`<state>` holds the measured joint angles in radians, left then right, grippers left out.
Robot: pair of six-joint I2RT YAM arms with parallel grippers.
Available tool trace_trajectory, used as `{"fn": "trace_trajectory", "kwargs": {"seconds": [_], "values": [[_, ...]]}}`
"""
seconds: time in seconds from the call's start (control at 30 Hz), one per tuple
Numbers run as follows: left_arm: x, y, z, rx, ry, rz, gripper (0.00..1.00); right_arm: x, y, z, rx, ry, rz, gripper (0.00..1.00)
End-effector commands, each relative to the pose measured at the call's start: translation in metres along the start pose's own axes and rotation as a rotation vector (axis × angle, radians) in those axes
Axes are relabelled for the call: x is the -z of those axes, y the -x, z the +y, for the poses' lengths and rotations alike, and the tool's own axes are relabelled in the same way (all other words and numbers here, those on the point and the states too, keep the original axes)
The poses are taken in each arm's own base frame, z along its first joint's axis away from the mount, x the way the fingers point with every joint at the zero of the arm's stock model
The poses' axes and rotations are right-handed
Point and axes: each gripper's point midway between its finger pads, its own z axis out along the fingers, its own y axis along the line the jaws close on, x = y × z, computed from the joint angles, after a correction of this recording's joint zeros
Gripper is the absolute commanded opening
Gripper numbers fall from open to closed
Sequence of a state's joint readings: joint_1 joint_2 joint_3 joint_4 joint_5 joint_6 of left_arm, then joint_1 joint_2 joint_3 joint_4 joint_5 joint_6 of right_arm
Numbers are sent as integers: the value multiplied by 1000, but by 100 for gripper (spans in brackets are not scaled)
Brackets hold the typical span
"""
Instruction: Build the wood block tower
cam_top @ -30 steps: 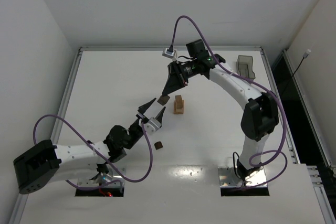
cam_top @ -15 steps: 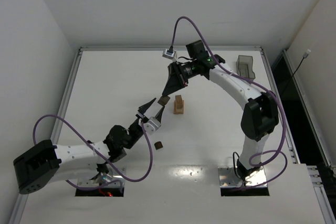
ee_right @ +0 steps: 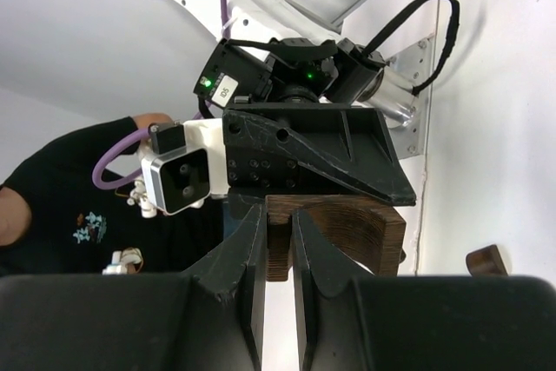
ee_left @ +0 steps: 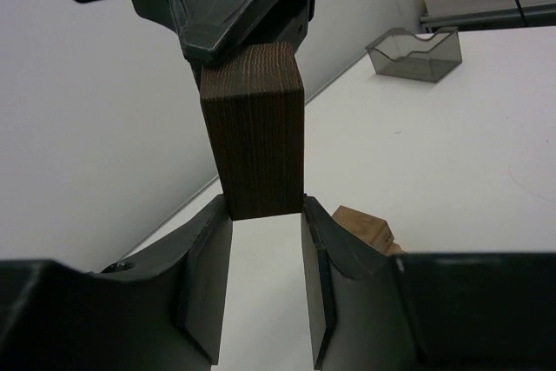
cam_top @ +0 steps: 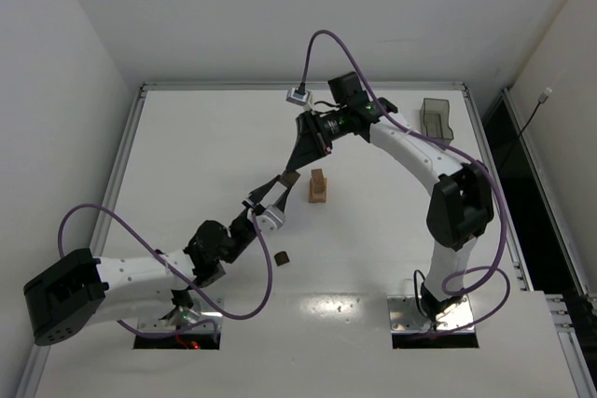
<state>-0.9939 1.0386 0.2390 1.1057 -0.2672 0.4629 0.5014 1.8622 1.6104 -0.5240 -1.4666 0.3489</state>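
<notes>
A dark brown block (cam_top: 290, 177) hangs in the air just left of the tower (cam_top: 319, 186), a short stack of light tan blocks. My right gripper (cam_top: 297, 168) is shut on its upper end; in the right wrist view its jaws (ee_right: 278, 223) pinch the curved, arch-cut block (ee_right: 356, 232). My left gripper (cam_top: 282, 185) reaches up from below, and its fingertips (ee_left: 265, 215) press both sides of the block's lower end (ee_left: 256, 136). The tan tower (ee_left: 365, 228) shows just behind my left gripper's right finger. Another dark brown block (cam_top: 282, 256) lies on the table nearer my bases.
A translucent grey bin (cam_top: 436, 116) stands at the far right of the table and also shows in the left wrist view (ee_left: 415, 51). White walls close in the table at the back and left. Purple cables loop over both arms.
My left gripper has stayed at the dark brown block and closed its fingers around the lower end. The right arm has barely moved.
</notes>
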Motion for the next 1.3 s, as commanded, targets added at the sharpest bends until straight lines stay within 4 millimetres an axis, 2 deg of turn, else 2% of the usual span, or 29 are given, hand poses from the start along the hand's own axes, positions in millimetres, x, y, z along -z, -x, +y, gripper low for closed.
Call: {"fn": "trace_trajectory", "kwargs": {"seconds": [0.0, 0.07, 0.13, 0.17, 0.2, 0.3, 0.33, 0.43, 0.53, 0.67, 0.87, 0.93, 0.97, 1.0, 1.03, 1.07, 1.1, 1.13, 1.17, 1.2, 1.27], "values": [[-16, 41, 25, 67, 82, -114, 3, -5, -5, 24, 13, 138, 45, 0], [-18, 43, 25, 67, 82, -112, 0, -5, -5, 23, 7, 138, 47, 0], [-18, 36, 23, 60, 75, -83, 0, -5, -6, 21, -6, 137, 48, 0], [-20, 40, 24, 73, 80, -93, 0, -5, -6, 21, -6, 137, 48, 2], [-19, 34, 23, 68, 78, -68, 0, -5, -6, 21, -6, 137, 48, 12], [-20, 36, 23, 79, 76, -65, 0, -1, -4, 19, -6, 131, 39, 24], [-20, 34, 22, 76, 71, -56, 0, -1, -4, 19, -6, 131, 39, 37], [-20, 33, 25, 86, 85, -39, 0, 5, -3, 15, -6, 121, 24, 42], [-20, 33, 24, 91, 78, -26, 0, 9, -1, 12, -15, 104, 11, 52], [-17, 29, 22, 119, 57, 11, 0, 25, 11, 3, 5, 46, -37, 57], [-6, 27, 4, 184, -14, 99, 0, 71, 40, -10, 55, -94, -156, 62], [-9, 34, 3, 263, -25, 136, 0, 95, 50, -23, 44, -174, -216, 62], [-3, 18, -4, 265, -48, 229, 0, 105, 52, -26, 42, -197, -237, 62], [-8, 30, 0, 299, -47, 238, 0, 124, 55, -31, 38, -234, -276, 62], [-7, 30, -2, 344, -52, 273, 0, 136, 59, -35, 41, -284, -307, 62], [2, 14, -10, 328, -85, 380, 0, 145, 59, -36, 39, -297, -325, 62], [-4, 27, -6, 351, -82, 386, 0, 161, 57, -41, 23, -318, -355, 62], [-5, 21, -12, 382, -88, 443, 0, 168, 58, -40, 35, -337, -371, 62], [5, 7, -16, 363, -113, 539, 0, 173, 57, -36, 40, -347, -383, 62], [-1, 18, -14, 376, -122, 545, 0, 178, 51, -37, 23, -354, -396, 62], [4, 3, -16, 362, -146, 638, 0, 190, 45, -34, 31, -376, -424, 62]]}}
